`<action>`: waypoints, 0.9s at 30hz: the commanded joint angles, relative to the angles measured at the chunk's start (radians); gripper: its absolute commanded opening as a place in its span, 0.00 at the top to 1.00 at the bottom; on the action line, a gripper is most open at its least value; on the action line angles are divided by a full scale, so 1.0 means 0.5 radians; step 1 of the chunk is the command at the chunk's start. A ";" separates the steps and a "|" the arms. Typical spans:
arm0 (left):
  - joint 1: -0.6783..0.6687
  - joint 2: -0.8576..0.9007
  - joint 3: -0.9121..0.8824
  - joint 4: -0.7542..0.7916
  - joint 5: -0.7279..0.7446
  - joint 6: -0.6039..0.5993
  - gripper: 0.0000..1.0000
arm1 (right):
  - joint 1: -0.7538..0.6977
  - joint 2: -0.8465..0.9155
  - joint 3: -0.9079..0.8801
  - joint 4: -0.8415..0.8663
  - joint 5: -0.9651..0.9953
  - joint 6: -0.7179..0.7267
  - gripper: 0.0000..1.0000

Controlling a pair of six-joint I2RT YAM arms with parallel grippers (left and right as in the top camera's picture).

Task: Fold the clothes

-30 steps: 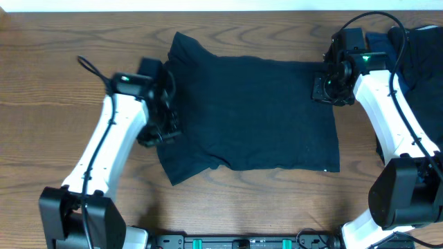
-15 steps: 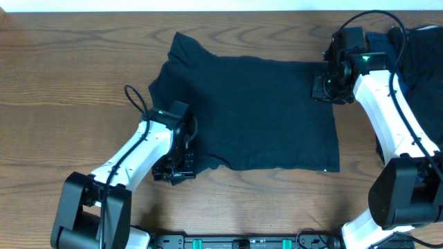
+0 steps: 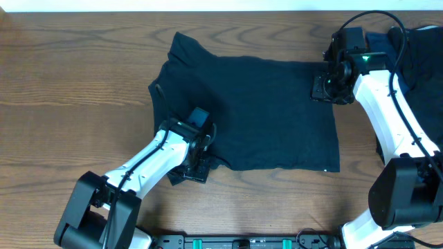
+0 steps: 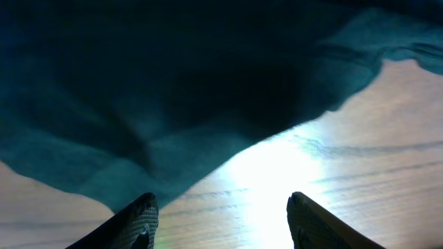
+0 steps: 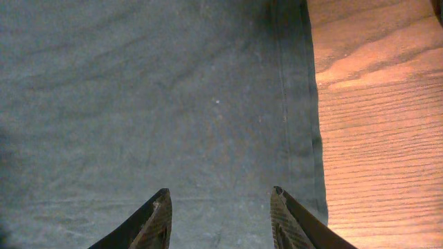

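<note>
The left tool has swung from the T-shirt's left edge to its lower-left sleeve, jaws now parted.

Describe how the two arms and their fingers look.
Both arms have glossy white tube-shaped links, seen on the left arm and the right arm, joined by bulky black joint housings. A thin black cable loops above the right wrist, where a small green light glows. The fingers are dark, tapering wedges.

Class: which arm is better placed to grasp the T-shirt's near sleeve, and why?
Left. The left gripper, open, is beside that sleeve; the right gripper is over the far hem.
</note>
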 commanded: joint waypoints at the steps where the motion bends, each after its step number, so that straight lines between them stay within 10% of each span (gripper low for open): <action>1: -0.008 0.003 -0.048 0.023 -0.112 0.011 0.38 | 0.017 0.015 -0.011 -0.004 -0.008 -0.026 0.55; 19: -0.008 0.003 -0.259 0.264 -0.111 0.012 0.61 | 0.017 0.015 -0.011 -0.004 -0.008 -0.026 0.52; 27: -0.008 0.003 -0.259 0.298 -0.111 0.012 0.90 | 0.017 0.015 -0.011 -0.011 -0.008 -0.026 0.52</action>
